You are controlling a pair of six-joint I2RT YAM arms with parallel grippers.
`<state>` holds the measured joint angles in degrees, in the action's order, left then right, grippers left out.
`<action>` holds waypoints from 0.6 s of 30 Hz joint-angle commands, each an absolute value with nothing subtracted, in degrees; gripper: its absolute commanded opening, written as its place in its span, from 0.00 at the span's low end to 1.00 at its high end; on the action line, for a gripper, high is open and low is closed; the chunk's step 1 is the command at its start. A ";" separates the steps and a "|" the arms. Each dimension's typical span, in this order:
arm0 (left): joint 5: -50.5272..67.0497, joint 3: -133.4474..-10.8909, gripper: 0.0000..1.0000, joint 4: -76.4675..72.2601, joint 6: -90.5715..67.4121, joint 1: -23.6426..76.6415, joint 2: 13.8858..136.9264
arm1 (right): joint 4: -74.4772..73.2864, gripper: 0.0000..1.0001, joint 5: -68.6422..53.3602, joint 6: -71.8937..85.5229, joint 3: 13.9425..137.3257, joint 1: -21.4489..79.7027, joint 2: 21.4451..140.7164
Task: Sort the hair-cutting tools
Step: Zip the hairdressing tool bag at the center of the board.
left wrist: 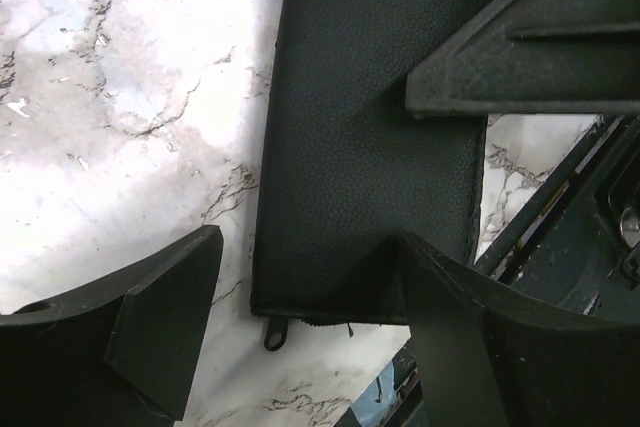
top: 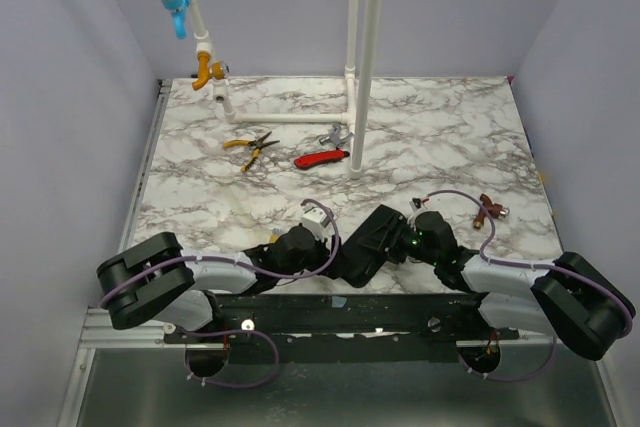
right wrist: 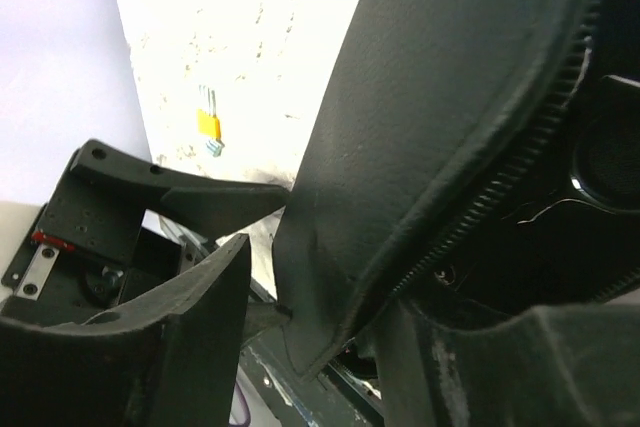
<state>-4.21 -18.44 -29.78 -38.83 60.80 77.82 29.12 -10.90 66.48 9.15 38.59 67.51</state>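
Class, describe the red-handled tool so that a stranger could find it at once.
Start at the white upright pipe rising from the marble table. At its foot, just left, lies the red-handled tool. Its neighbour, the pliers, has yellow handles.

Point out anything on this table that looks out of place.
Two workshop tools stand out on a hair-tool job: yellow-handled pliers and a red-handled tool. They lie side by side at the far side of the table, near the white pipe frame. Nothing looks spilled or broken.
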 commanded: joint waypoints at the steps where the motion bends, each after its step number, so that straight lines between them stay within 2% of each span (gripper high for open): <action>1: -4.33 -20.40 0.72 -30.43 -38.96 60.47 80.09 | 30.25 0.53 -15.48 66.20 8.70 38.31 67.17; 5: -5.99 -21.07 0.71 -29.71 -40.13 60.38 81.08 | 27.89 0.51 -17.94 66.62 8.99 38.32 66.82; 8: -7.03 -20.60 0.71 -29.87 -40.76 60.38 80.63 | 25.83 0.45 -19.43 66.88 8.78 38.30 66.40; 16: -10.30 -18.62 0.71 -27.82 -41.47 60.11 75.37 | 26.17 0.13 -18.82 68.78 7.34 38.32 66.71; 18: -10.55 -17.75 0.72 -25.32 -41.04 60.03 72.62 | 27.85 0.02 -17.32 69.46 6.33 38.28 65.81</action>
